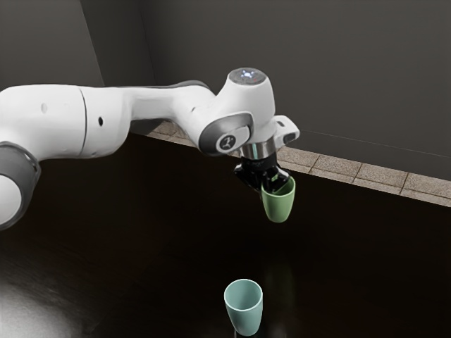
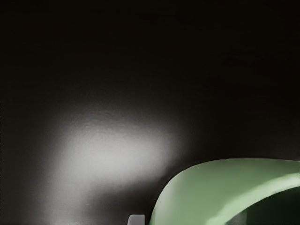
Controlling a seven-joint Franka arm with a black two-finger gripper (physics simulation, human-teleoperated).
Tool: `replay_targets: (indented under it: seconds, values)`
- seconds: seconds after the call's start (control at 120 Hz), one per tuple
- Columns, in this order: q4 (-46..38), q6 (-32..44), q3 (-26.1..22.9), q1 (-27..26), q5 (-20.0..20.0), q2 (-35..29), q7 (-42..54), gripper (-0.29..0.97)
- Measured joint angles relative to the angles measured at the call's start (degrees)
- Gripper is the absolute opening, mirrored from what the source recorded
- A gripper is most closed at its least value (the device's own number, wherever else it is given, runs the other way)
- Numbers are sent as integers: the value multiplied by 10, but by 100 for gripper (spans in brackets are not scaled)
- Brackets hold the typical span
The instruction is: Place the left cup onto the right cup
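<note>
Dark glossy table (image 1: 106,232), tan tiled floor (image 1: 352,172) behind, grey walls (image 1: 338,63), soft glare

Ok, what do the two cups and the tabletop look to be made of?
The green tapered cup held by the black gripper looks like plastic or glazed ceramic: even colour, smooth wall, thin rim. The pale teal tapered cup standing on the table has the same look, with a soft sheen. The dark tabletop is glossy, perhaps polished wood or lacquer, since it reflects patches of light.

- A dark glossy table (image 1: 141,232) is reflecting a pale patch of light.
- A strip of tan tiles (image 1: 366,172) is running along the table's far edge.
- A grey wall (image 1: 338,63) is rising behind the tiles.
</note>
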Motion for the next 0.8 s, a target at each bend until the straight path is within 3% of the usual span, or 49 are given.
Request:
replay_targets:
  seconds: [0.283,0.8]
  values:
    - [-44,-27,-12,-16,-4,-73,-26,-10]
    - [-156,-54,-95,-16,-6,-178,-131,-10]
